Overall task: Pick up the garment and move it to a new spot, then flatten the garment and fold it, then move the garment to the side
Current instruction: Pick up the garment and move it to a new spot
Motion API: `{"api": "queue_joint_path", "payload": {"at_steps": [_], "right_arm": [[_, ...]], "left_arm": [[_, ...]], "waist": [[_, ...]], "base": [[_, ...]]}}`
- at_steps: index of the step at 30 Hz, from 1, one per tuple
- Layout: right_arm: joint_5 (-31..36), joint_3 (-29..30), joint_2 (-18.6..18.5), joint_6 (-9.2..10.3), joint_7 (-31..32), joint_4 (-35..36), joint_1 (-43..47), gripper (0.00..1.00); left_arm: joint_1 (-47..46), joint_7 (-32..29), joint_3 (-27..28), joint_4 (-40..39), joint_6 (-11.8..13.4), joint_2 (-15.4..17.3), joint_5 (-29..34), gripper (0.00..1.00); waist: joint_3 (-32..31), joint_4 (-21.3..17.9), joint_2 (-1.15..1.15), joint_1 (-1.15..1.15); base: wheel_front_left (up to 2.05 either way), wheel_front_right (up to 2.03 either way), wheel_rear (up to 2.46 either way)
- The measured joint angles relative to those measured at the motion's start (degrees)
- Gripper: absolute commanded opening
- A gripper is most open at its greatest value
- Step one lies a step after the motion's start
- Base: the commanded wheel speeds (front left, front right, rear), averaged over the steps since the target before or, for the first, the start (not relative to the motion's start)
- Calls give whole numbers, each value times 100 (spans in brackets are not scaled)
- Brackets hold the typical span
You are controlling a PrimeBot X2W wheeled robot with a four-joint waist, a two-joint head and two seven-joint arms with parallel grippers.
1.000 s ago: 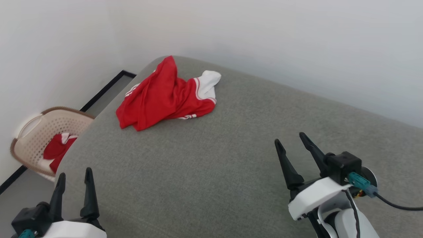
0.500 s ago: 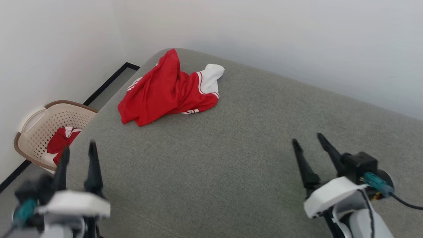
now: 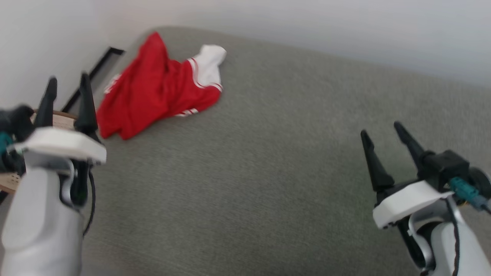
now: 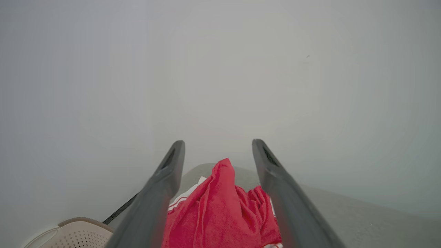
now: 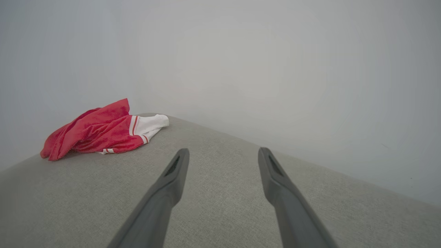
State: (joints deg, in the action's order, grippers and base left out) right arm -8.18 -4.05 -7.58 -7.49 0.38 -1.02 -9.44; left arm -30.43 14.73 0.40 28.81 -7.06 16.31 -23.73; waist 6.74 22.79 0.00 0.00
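Garment (image 3: 153, 92) seen crumpled at far left corner of grey upholstered surface (image 3: 249, 172). Left hand (image 3: 68, 78) held spread wide and empty, near garment. Right hand (image 3: 380, 128) likewise spread, empty, well apart from garment.

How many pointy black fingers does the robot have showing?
4. Two rise from the left gripper at the left of the head view, pointing toward the red garment; two rise from the right gripper at the lower right, over the grey cushion. None seem hidden.
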Motion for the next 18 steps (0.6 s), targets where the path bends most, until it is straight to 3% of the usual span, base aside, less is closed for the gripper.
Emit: {"api": "queue_joint_path", "payload": {"at_steps": [13,18], "right_arm": [[174,-38,-401,0,578,1103,-531,100],[244,-99,-533,0,828,1506,-670,100]], "left_arm": [[-2035,-188,-524,2108,-25,307,-813,100],[-2743,-859,-676,3242,-26,366,-1121,100]], "waist": [[1409,-579,0,0],[2043,-766,0,0]], "base": [[0,0,0],[0,0,0]]}}
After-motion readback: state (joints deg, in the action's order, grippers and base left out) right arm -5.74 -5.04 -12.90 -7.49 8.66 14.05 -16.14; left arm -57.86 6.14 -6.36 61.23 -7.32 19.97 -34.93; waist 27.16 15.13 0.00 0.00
